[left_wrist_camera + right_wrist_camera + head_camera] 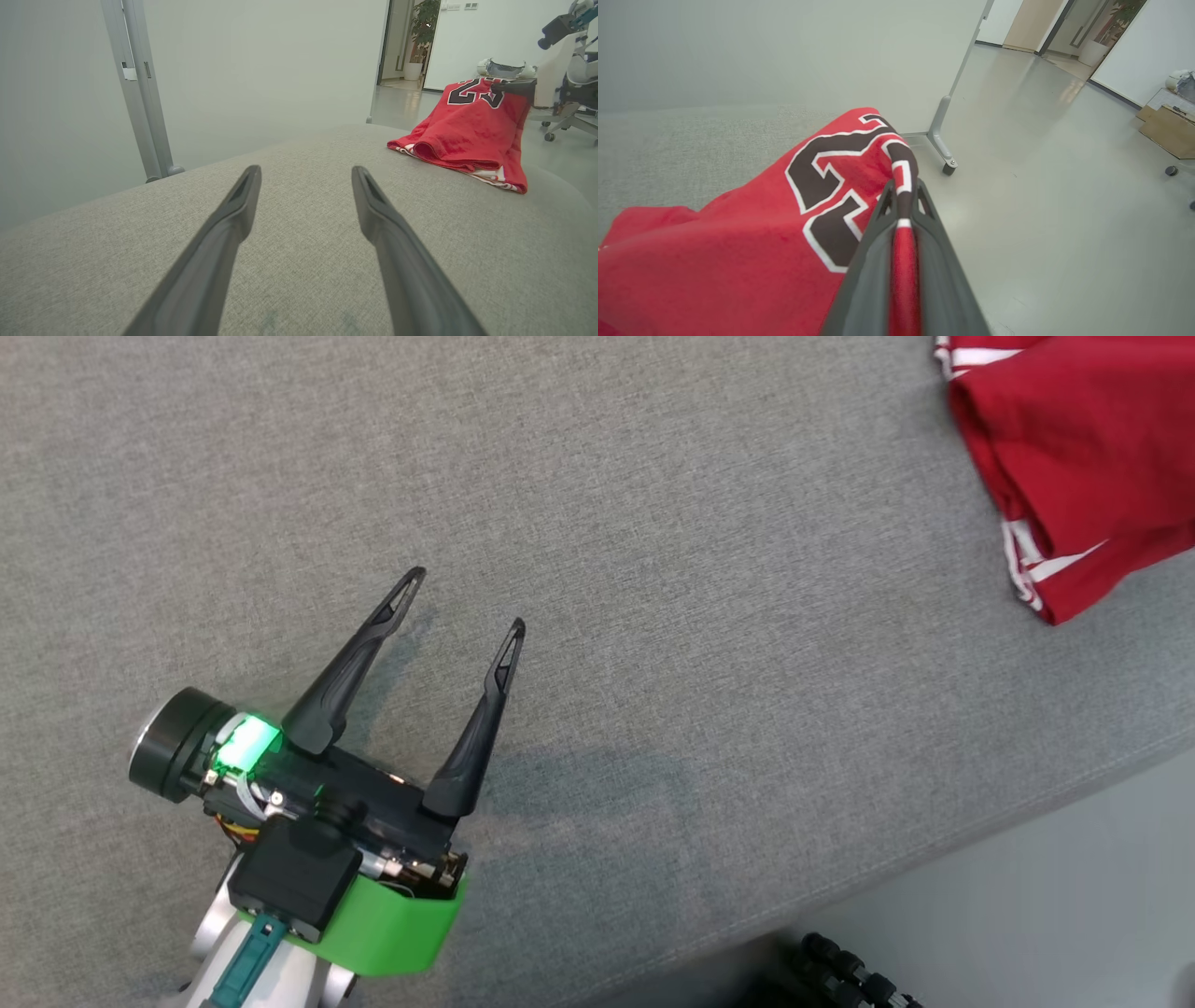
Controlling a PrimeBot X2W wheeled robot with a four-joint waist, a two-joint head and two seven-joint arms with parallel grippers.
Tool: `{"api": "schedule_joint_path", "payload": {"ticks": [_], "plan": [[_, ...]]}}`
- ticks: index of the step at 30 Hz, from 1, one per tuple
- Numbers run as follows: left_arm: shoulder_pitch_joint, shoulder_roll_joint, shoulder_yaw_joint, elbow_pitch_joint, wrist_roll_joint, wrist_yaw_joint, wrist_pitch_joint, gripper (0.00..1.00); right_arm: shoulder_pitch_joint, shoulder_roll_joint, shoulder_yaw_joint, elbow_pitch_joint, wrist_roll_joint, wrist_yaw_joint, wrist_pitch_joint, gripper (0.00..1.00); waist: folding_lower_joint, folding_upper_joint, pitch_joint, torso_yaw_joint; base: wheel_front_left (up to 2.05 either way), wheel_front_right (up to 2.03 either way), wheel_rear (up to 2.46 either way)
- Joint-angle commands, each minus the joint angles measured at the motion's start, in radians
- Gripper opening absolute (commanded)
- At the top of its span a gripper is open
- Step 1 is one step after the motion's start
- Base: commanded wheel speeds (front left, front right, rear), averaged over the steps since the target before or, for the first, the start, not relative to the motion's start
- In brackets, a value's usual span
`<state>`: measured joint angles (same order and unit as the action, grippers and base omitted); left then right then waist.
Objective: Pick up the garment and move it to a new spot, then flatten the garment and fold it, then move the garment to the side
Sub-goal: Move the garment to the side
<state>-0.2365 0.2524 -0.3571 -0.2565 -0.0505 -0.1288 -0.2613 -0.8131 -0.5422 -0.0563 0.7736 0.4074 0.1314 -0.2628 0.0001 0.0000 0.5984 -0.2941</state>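
Head view shows the left gripper (467, 600) low over the near left of a grey upholstered surface (653, 569). Its jaws are spread wide with nothing between them. The garment (1074, 439), a red jersey with white trim, lies bunched at the far right of that surface, close to its edge and well apart from the left gripper. Pale floor (1027, 896) runs along the near right.

In the left wrist view, the left gripper (306, 170) points across the bare fabric (490, 261) with its two fingers clearly apart. The garment (472, 130) sits far to the right. Its lower part rests in folds on the surface, while the part bearing dark numerals is lifted and pinched by the right gripper (495, 86). Beyond it, in a doorway, a white pot (413, 71) holds a green plant (425, 23).

In the right wrist view, the right gripper (904, 186) has its jaws closed tight on a fold of the garment (738, 261), and a strip of red cloth runs between the two fingers. The cloth drapes down to the left towards the grey surface (668, 149), and glossy floor (1041, 186) lies to the right. At the far right edge stands what may be a cardboard box (1169, 130); its contents cannot be made out.
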Motion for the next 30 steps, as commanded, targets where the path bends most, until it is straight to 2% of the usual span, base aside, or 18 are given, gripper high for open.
{"api": "schedule_joint_path", "payload": {"ticks": [1, 2, 3, 5, 7, 11, 14, 20, 25, 30], "plan": [[-0.018, 0.009, 0.004, -0.005, -0.001, -0.003, -0.003, 1.00, -0.014, 0.000, -0.017, 0.009, -0.017, -0.001, -0.005, 0.15, -0.0001, 0.0000, 0.018, 0.012, 0.00, 0.00, 0.00], [-0.021, 0.009, 0.003, -0.007, -0.003, -0.003, -0.003, 1.00, -0.019, 0.001, -0.044, 0.016, -0.030, -0.002, -0.005, 0.73, -0.0001, 0.0000, 0.021, 0.015, 0.00, 0.00, 0.00], [-0.024, 0.009, 0.001, -0.007, -0.004, -0.003, -0.003, 1.00, -0.021, 0.004, -0.067, 0.022, -0.044, -0.001, -0.005, 1.00, -0.0001, 0.0000, 0.023, 0.019, 0.00, 0.00, 0.00], [-0.026, 0.008, -0.003, -0.006, -0.006, -0.003, -0.003, 1.00, -0.020, 0.008, -0.090, 0.027, -0.067, -0.001, -0.005, 1.00, -0.0001, 0.0000, 0.023, 0.023, 0.00, 0.00, 0.00], [-0.033, -0.006, -0.011, -0.002, -0.008, -0.003, -0.003, 1.00, -0.014, 0.025, -0.160, 0.022, -0.159, -0.001, -0.004, 1.00, -0.0001, 0.0000, 0.014, 0.038, 0.00, 0.00, 0.00], [-0.031, -0.027, -0.012, 0.012, -0.018, -0.001, -0.003, 1.00, 0.023, 0.095, -0.191, -0.042, -0.245, -0.001, -0.005, 1.00, -0.0001, 0.0000, -0.019, 0.061, 0.00, 0.00, 0.00], [-0.022, -0.048, -0.008, 0.027, -0.025, 0.004, -0.003, 1.00, 0.061, 0.150, -0.154, -0.110, -0.254, -0.001, -0.005, 1.00, -0.0001, 0.0000, -0.055, 0.082, 0.00, 0.00, 0.00], [0.003, -0.101, 0.012, 0.069, -0.046, 0.018, -0.003, 1.00, 0.149, 0.209, -0.060, -0.209, -0.223, -0.001, -0.004, 1.00, -0.0001, 0.0000, -0.126, 0.139, 0.00, 0.00, 0.00], [0.045, -0.147, 0.030, 0.153, -0.076, 0.022, -0.003, 1.00, 0.265, 0.263, -0.016, -0.306, -0.189, -0.001, -0.004, 1.00, -0.0001, 0.0000, -0.218, 0.217, 0.00, 0.00, 0.00], [0.099, -0.181, 0.070, 0.233, -0.108, 0.044, -0.003, 1.00, 0.386, 0.317, 0.023, -0.378, -0.207, -0.001, -0.004, 1.00, -0.0001, 0.0000, -0.317, 0.286, 0.00, 0.00, 0.00]]}}
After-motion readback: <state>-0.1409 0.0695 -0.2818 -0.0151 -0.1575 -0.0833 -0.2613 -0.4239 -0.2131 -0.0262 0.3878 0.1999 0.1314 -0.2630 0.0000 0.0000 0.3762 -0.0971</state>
